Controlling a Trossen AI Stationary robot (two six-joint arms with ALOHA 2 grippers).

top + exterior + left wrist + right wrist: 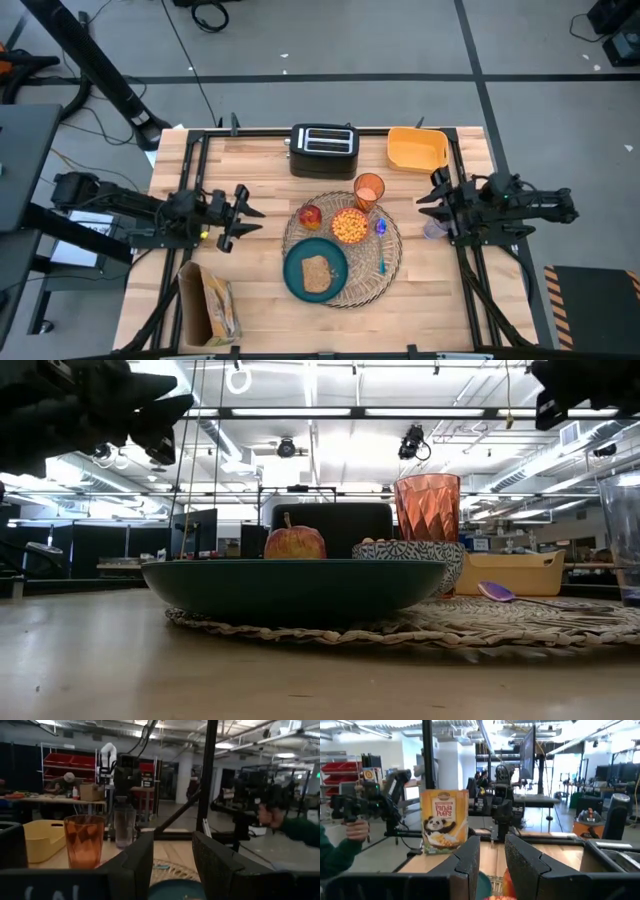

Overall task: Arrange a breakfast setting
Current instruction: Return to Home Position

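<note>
In the high view, the round woven straw placemat (385, 278) is seen at the centre of the counter (260, 160). The dark teal plate (295, 265) is laid on the mat's lower left part, and the toast slice (317, 273) is carried on it. The small cereal bowl (349, 227) is set just above the plate. The red fruit (310, 215) is placed to the bowl's left, and the orange tumbler (368, 190) at the mat's upper edge. The blue spoon (380, 245) is laid along the mat's right side.

Along the counter's top edge the black toaster (323, 148) is found, with the yellow bin (417, 148) to its right. A clear cup (433, 230) is seen just right of the mat, and a cereal box (208, 305) at the lower left.

The left claw (245, 218) is held left of the mat, released, with nothing grasped. The right claw (432, 197) is held right of the tumbler, likewise released and empty.
</note>
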